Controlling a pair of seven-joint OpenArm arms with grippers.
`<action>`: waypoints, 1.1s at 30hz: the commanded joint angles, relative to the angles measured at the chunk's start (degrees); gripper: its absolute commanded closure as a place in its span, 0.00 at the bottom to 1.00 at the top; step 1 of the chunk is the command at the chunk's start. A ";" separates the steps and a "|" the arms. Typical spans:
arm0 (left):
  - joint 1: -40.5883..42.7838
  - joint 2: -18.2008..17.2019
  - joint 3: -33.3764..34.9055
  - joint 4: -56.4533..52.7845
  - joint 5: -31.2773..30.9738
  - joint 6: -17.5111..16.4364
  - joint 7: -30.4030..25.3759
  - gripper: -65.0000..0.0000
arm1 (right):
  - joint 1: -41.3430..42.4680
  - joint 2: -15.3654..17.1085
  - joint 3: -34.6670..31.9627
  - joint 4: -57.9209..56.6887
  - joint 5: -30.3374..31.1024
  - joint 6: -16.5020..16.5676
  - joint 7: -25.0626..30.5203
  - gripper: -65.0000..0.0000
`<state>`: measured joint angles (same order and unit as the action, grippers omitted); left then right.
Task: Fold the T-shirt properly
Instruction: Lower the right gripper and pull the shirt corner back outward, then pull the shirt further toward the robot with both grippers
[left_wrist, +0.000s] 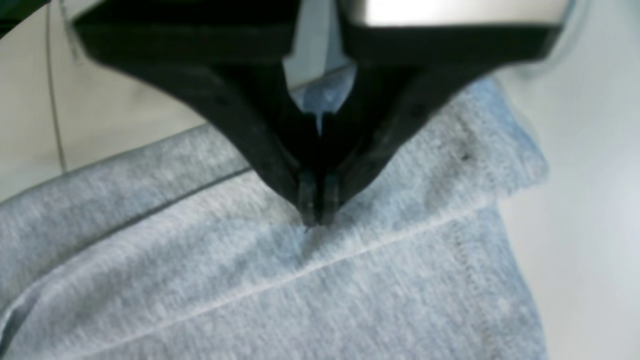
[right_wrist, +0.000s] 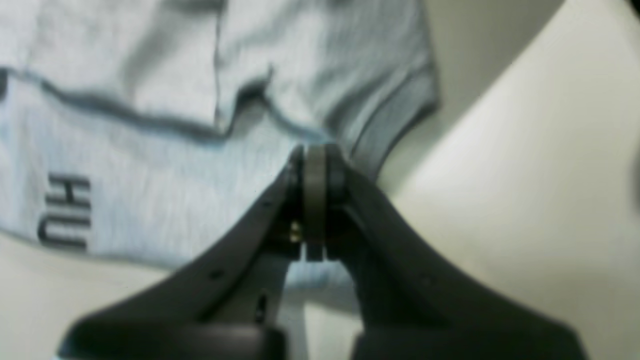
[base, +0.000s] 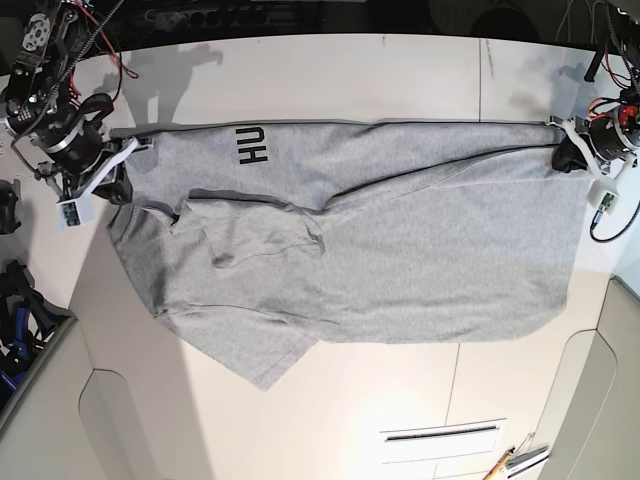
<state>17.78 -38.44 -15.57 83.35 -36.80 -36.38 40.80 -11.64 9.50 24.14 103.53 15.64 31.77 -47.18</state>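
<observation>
The heather-grey T-shirt (base: 400, 250) lies spread across the white table (base: 350, 70), partly folded over itself, with dark lettering (base: 250, 147) showing near the far edge. My left gripper (base: 568, 152) is at the shirt's right end; in the left wrist view its fingertips (left_wrist: 316, 215) are shut on plain cloth of the T-shirt (left_wrist: 250, 290). My right gripper (base: 122, 172) is at the shirt's left end by the sleeve. In the right wrist view the right gripper (right_wrist: 315, 200) is shut with a strip of the T-shirt (right_wrist: 150, 190) pinched between its jaws, the lettering (right_wrist: 67, 212) to its left.
A short sleeve (base: 250, 365) sticks out toward the table's near edge. Blue and black gear (base: 15, 320) sits off the table's left side. Small tools (base: 515, 462) lie at the bottom right. Red and black cables (base: 85, 30) hang by the far left arm.
</observation>
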 joint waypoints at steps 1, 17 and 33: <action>0.02 -1.40 -0.39 0.68 0.44 1.05 -0.11 1.00 | -0.57 0.55 -0.35 1.11 0.55 0.17 1.07 1.00; 2.32 -1.40 -0.42 0.68 -5.84 1.25 6.16 1.00 | -6.49 1.44 -0.96 1.09 -2.49 -5.01 -4.09 1.00; 7.93 -1.40 -4.74 0.68 -5.90 1.01 7.56 1.00 | -15.19 1.46 -0.85 1.99 -1.40 -5.01 -3.28 1.00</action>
<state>25.26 -38.87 -19.99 83.94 -44.64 -36.05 46.57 -26.26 10.50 23.03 104.75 14.17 26.68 -49.78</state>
